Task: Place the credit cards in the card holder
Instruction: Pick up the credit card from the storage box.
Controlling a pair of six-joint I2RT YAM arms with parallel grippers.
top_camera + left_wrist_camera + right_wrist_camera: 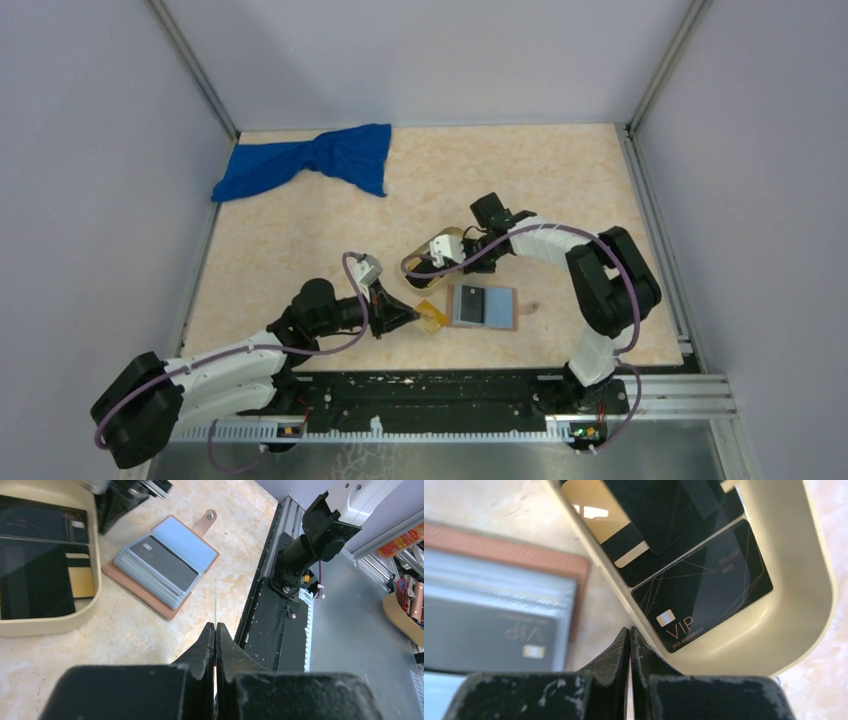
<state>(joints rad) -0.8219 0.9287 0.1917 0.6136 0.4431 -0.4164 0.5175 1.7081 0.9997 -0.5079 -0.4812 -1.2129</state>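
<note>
Leather card holder (186, 539) shows one grey card (162, 562); tray (95, 555) holds two black cards (709, 585).

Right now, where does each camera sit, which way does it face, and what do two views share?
Top external: above and behind the bases, looking down on the table and both arms.
Left wrist: on the left arm, looking past its left hand, shut on a card, toward the card holder.
Right wrist: looking down past the shut right hand into the tray.
Shared by both wrists: card holder, tray.
</note>
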